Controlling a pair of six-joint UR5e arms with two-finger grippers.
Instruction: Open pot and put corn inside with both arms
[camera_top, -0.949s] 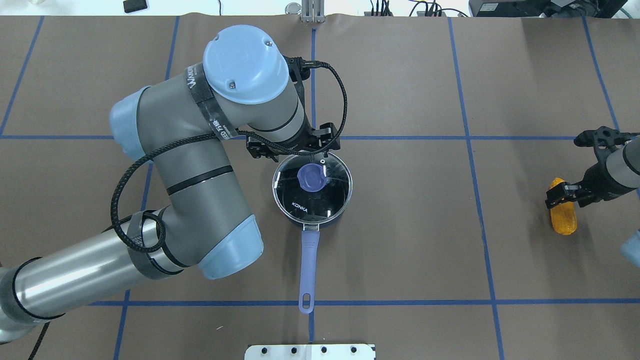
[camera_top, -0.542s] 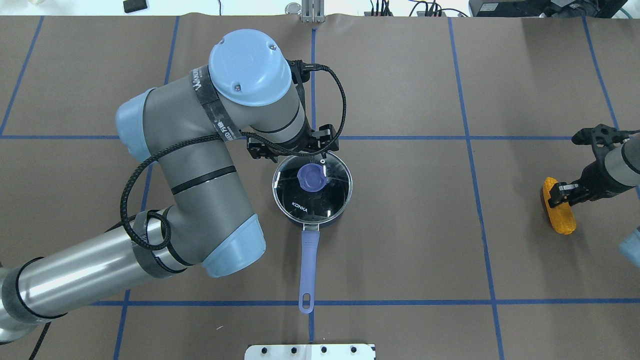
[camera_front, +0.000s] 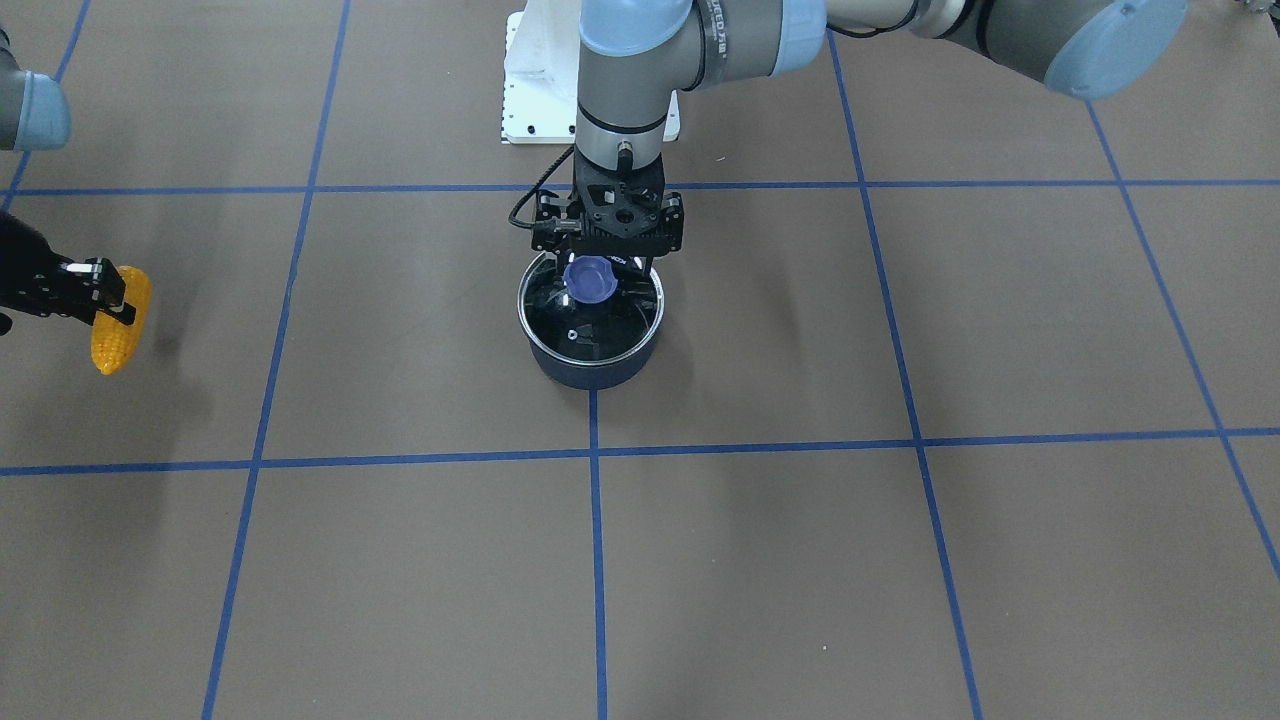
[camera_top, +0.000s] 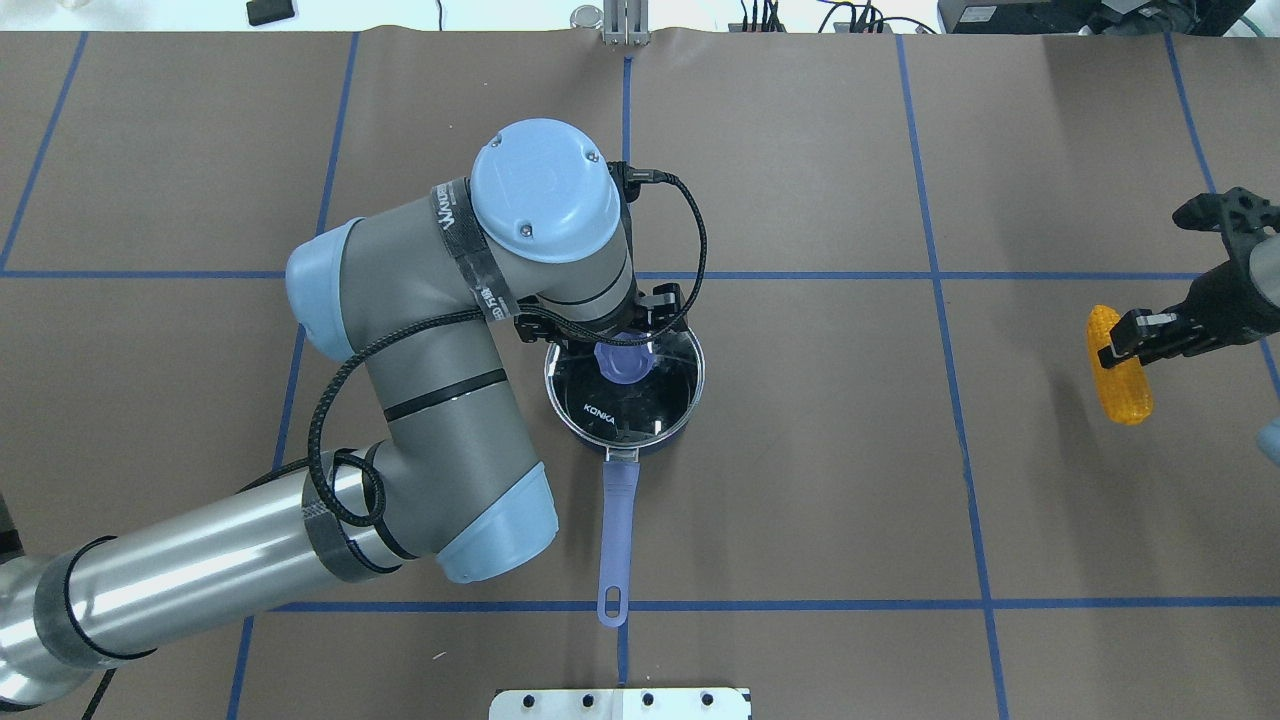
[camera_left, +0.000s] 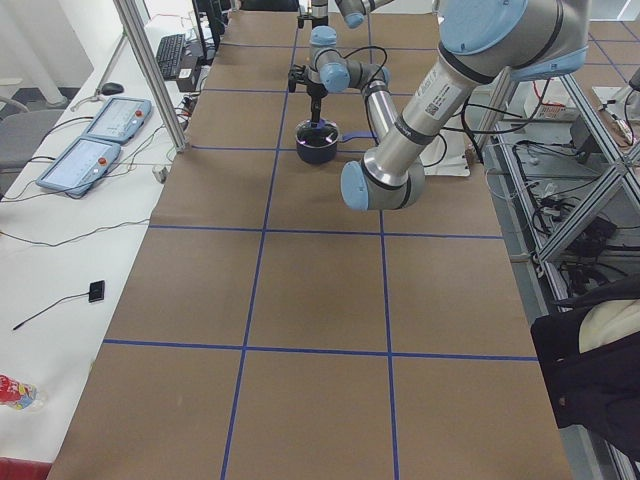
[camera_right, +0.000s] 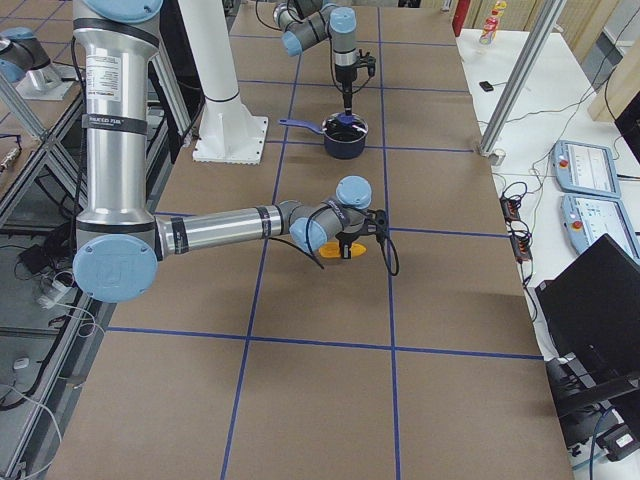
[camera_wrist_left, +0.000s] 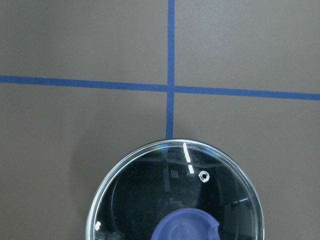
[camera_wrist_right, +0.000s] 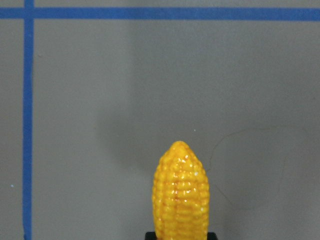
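Note:
The navy pot (camera_top: 655, 445) stands at mid-table with its purple handle (camera_top: 619, 520) pointing at the robot. It also shows in the front view (camera_front: 590, 372). The glass lid (camera_top: 645, 400) sits on the pot, and its purple knob (camera_front: 588, 280) shows close up in the left wrist view (camera_wrist_left: 187, 227). My left gripper (camera_front: 600, 268) hangs open right over the knob, its fingers reaching down beside it. My right gripper (camera_top: 1125, 340) is shut on the yellow corn (camera_top: 1120, 370) at the far right, holding it a little above the table. The corn also shows in the right wrist view (camera_wrist_right: 180, 195).
A white mounting plate (camera_top: 620, 703) lies at the near table edge behind the pot handle. Blue tape lines cross the brown table. Control pendants (camera_right: 585, 160) lie on a side bench beyond the far edge.
My left arm has lowered its gripper a little over the lid knob. My right gripper has carried the corn away from the robot.

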